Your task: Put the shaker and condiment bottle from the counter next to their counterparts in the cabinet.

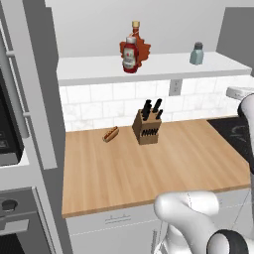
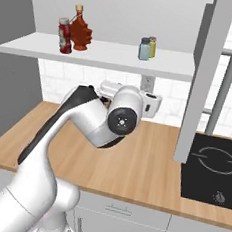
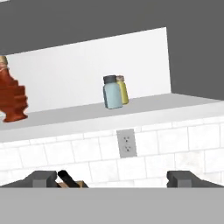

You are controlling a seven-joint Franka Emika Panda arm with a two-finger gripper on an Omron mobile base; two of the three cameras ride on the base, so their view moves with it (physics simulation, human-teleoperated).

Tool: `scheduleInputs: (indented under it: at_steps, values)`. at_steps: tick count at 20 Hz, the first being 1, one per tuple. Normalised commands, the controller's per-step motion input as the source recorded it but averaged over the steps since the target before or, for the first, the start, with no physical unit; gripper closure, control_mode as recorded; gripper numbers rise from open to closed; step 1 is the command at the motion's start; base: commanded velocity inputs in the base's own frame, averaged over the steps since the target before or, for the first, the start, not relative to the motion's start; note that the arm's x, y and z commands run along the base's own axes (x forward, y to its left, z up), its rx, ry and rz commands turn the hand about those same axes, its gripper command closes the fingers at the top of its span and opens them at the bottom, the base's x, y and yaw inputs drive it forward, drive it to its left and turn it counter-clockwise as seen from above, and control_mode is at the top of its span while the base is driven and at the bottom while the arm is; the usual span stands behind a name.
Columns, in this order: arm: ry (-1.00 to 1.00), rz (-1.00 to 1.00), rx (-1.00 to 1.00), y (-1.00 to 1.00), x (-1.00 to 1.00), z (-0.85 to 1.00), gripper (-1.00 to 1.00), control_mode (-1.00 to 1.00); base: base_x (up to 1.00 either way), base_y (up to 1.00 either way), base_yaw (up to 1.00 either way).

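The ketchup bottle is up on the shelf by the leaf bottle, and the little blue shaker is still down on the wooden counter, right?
Not quite. The ketchup bottle does stand on the shelf beside the leaf bottle, but the blue shaker is up there too, next to the yellowish shaker. The right base view shows it, and so does the hand view.

— What is carried by the cabinet (image 2: 108, 57)?
— The ketchup (image 2: 64, 35) is set just in front of the maple bottle (image 2: 80, 29) at the left; the blue shaker (image 2: 144, 49) is stood against the olive shaker (image 2: 152, 46) further right.
— And the counter (image 1: 149, 173)?
— A knife block (image 1: 147, 127) is seen far back, a hot dog (image 1: 110, 134) to its left.
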Motion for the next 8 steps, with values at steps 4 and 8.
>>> scheduleInputs:
  at_steps: [4, 8]
  values:
    - [0.07, 0.00, 0.09, 0.00, -1.00, 0.27, -1.00, -1.00, 0.00, 0.00, 0.00]
    - [0.09, 0.00, 0.07, -0.01, -1.00, 0.42, -1.00, -1.00, 0.00, 0.00, 0.00]
